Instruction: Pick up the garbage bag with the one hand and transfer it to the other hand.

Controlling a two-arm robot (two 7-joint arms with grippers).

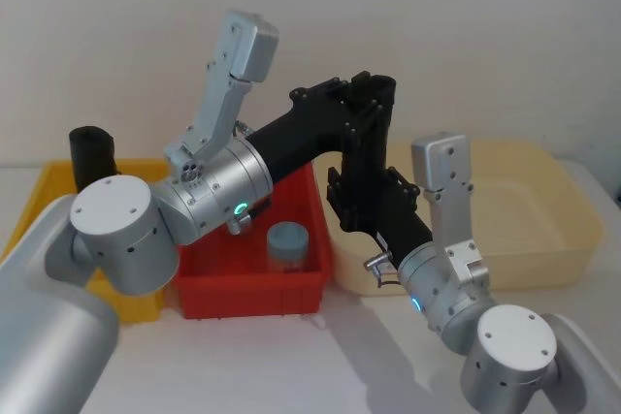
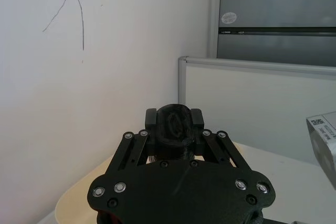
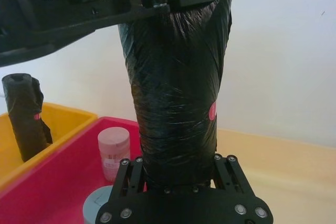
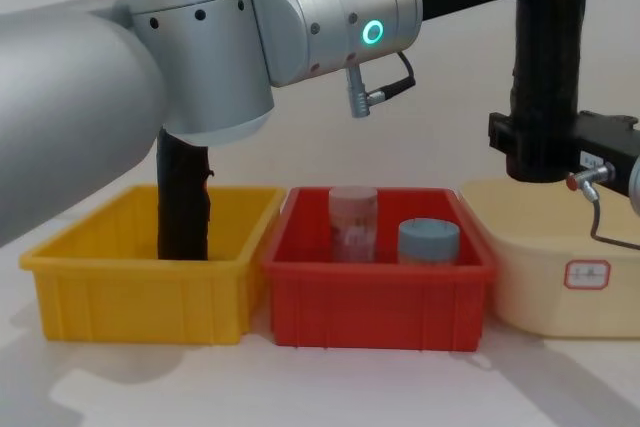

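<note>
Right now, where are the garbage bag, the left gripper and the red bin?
garbage bag (image 3: 176, 93): right wrist view, middle of the roll's side.
left gripper (image 2: 174, 124): left wrist view, midway between its fingertips.
red bin (image 4: 380, 297): chest view, front wall.

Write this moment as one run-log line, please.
phase: handover; left gripper: shut on garbage bag top; right gripper: shut on its bottom

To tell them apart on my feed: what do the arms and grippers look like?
Both arms are thick silver-grey tubes with round joint caps. The left arm has a glowing green ring light. The right arm carries a small metal plug and thin cable. The left gripper and right gripper are black, angular, silver-screwed.
</note>
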